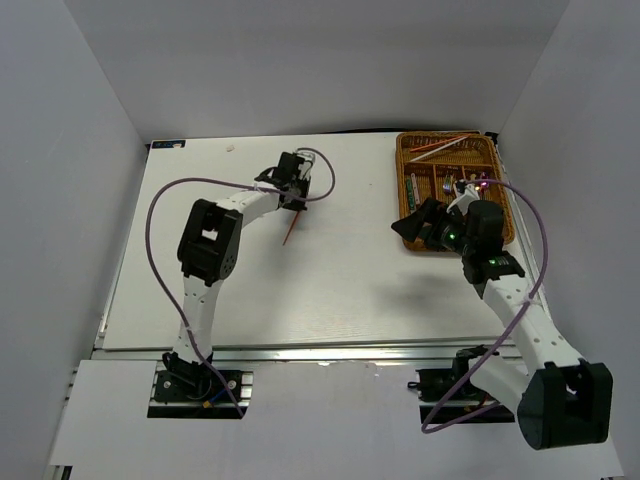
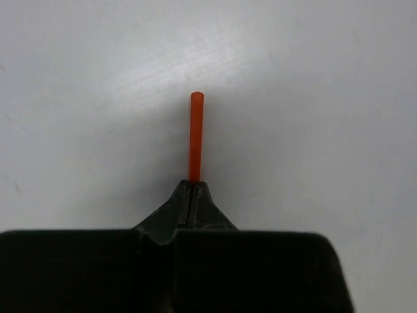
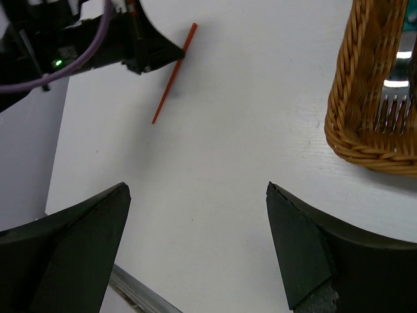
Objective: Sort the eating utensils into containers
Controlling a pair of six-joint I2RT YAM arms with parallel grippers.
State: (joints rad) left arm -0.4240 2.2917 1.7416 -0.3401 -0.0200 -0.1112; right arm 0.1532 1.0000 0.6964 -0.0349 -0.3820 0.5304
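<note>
My left gripper [image 1: 296, 203] is shut on a thin red chopstick [image 1: 291, 229], which hangs tilted over the white table. In the left wrist view the chopstick [image 2: 196, 134] sticks out past the closed fingertips [image 2: 195, 186]. In the right wrist view the same chopstick [image 3: 173, 75] shows at the upper left, held by the left gripper [image 3: 176, 55]. My right gripper [image 1: 410, 224] is open and empty, just left of the wicker tray [image 1: 503, 215]. The tray holds red chopsticks [image 1: 445, 145] in its crosswise slot and other cutlery in its long slots. Silver fork tines [image 3: 393, 111] show inside the tray's corner [image 3: 355, 140].
White walls close in the table on three sides. The table's near edge has a metal rail [image 1: 330, 352]. The purple cables [image 1: 160, 205] loop beside each arm.
</note>
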